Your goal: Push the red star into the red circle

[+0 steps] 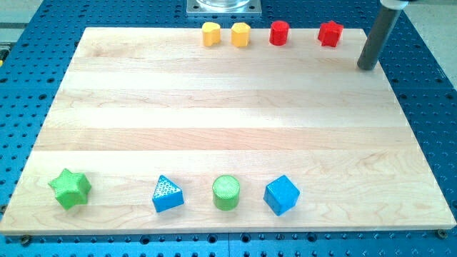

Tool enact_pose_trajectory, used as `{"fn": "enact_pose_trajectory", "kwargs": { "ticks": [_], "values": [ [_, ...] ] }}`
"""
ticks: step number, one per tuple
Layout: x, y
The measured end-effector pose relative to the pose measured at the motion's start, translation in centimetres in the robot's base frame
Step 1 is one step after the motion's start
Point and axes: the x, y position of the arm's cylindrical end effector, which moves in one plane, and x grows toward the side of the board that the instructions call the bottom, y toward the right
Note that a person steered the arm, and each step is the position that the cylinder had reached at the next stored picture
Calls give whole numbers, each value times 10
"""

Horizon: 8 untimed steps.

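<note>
Nearest, along the pale wood bench [235,121] edge: ridged green star [70,188], blue triangle [167,194], green cylinder [226,192], blue cube [281,194]. Far edge: two yellow blocks [226,33], red circle [278,33], red star [330,33], still apart. No claw, only my tip [367,67], right of the star. Push seems unstarted.

The arm ends in 1 straight dark grey rod. The rod enters from the view's top right corner and runs steeply down, leaning slightly toward the view's left. My tip [366,68] sits near the view's top right. Only the rod's lower section shows; the arm above it is out of frame.
</note>
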Motion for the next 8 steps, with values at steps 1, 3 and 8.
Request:
{"fn": "enact_pose_trajectory", "kwargs": {
  "ticks": [1,3,8],
  "values": [
    [-55,6],
    [-68,-38],
    [-56,-191]
  ]
}}
